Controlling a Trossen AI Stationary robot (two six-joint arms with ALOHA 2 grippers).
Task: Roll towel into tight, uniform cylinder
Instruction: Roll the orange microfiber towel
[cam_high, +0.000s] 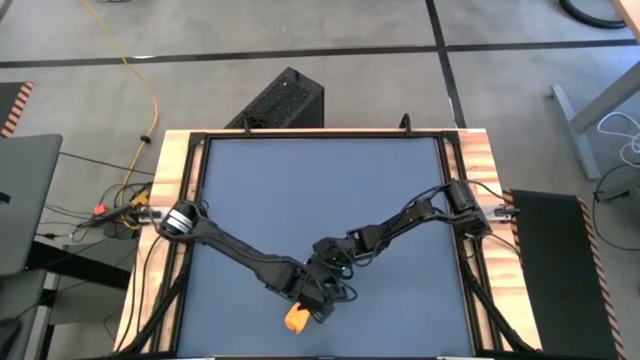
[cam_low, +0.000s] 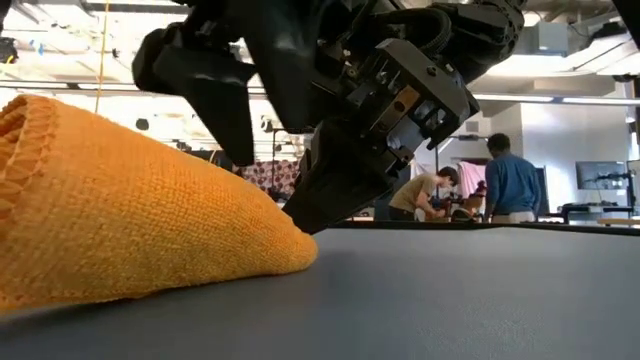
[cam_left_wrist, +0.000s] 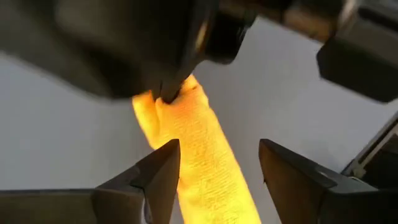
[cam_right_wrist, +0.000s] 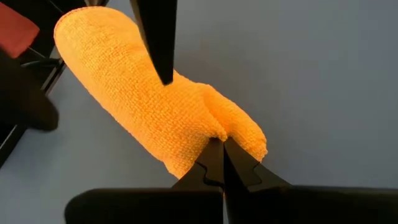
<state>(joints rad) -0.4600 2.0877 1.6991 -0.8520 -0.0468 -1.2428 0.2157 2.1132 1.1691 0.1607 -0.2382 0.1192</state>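
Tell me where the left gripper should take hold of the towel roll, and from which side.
Grip the towel across its middle, coming straight down with one finger on each long side. It lies flat as a stubby roll, and the left gripper, open, is still above it. The right gripper is shut on one end, pinching a fold, so the middle is probably the freest part.

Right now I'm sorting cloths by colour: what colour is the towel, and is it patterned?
Plain yellow-orange towel, no pattern; right wrist view shows it best.
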